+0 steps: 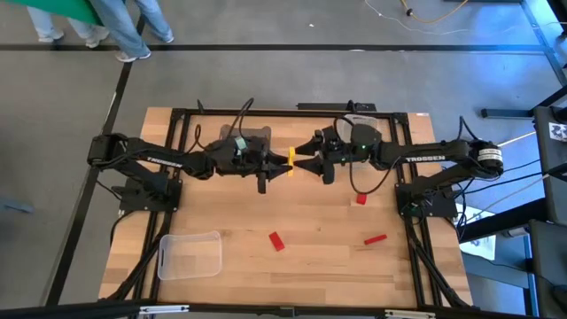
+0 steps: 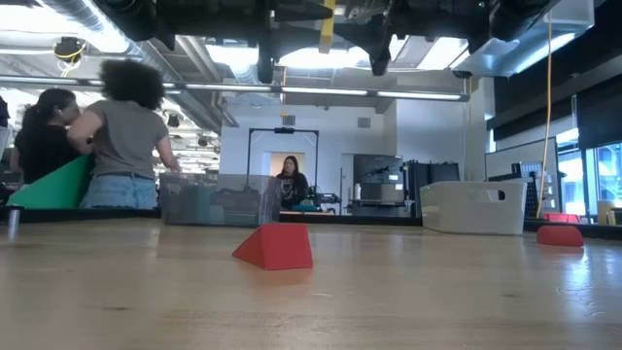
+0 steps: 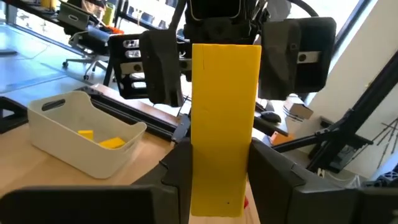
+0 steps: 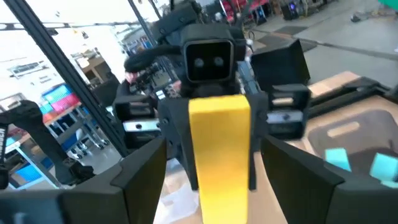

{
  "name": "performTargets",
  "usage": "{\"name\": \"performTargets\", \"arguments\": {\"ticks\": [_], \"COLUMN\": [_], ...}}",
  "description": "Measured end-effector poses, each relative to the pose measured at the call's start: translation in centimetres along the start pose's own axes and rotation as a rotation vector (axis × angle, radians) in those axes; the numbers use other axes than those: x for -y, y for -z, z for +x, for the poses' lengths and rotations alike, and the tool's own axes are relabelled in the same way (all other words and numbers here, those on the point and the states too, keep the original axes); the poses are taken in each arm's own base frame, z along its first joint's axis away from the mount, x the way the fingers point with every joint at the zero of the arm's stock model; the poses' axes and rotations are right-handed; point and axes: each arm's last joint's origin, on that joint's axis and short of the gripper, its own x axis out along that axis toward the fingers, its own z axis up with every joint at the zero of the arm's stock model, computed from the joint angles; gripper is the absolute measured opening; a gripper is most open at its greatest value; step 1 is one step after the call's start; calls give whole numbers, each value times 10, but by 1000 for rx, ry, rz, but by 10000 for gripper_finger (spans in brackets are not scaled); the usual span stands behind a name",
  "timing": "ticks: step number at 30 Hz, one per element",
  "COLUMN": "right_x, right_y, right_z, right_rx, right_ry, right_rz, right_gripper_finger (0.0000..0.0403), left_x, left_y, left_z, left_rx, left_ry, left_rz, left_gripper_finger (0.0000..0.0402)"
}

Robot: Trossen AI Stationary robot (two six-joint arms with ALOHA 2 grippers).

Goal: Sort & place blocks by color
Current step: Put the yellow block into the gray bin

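Yellow block [image 3: 224, 124]: you see it held between both grippers, high above the counter [image 1: 292, 257].
Left gripper [image 1: 282, 160]: jaws pinching the yellow block.
Right gripper [image 1: 299, 163]: jaws spread around the yellow block's opposite end.

Pale wood-grain table [image 1: 310, 221], smooth matt yellow block [image 3: 224, 118], clear glossy plastic bin [image 1: 189, 255], matt white plastic bin [image 3: 81, 134]

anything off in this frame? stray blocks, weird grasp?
One oddity: both tools, left tool and right tool, meet mid-air on one yellow block, like a handover. Three red blocks lie loose on the table, unsorted. Nothing spilled or damaged.
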Motion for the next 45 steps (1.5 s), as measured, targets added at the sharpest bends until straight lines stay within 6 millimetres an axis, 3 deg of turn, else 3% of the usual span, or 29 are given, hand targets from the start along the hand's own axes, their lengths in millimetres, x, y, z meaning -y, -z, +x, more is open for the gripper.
{"name": "performTargets", "arguments": {"ticks": [12,30,38,45], "right_x": [-3,-9,-10,-9], "right_y": [6,8,8,-3], "right_z": [7,10,10,-5], "right_rx": [24,49,46,5], "right_ry": [8,14,13,6], "right_rz": [23,12,21,16], "right_gripper_finger": [255,141,133,129], "left_x": [0,3,2,-16], "left_y": [1,3,2,-13], "left_z": [0,0,0,-7], "left_rx": [-20,-31,-32,-65], "left_ry": [21,28,26,64], "left_rz": [-20,-60,-87,-153], "left_gripper_finger": [111,110,111,194]}}
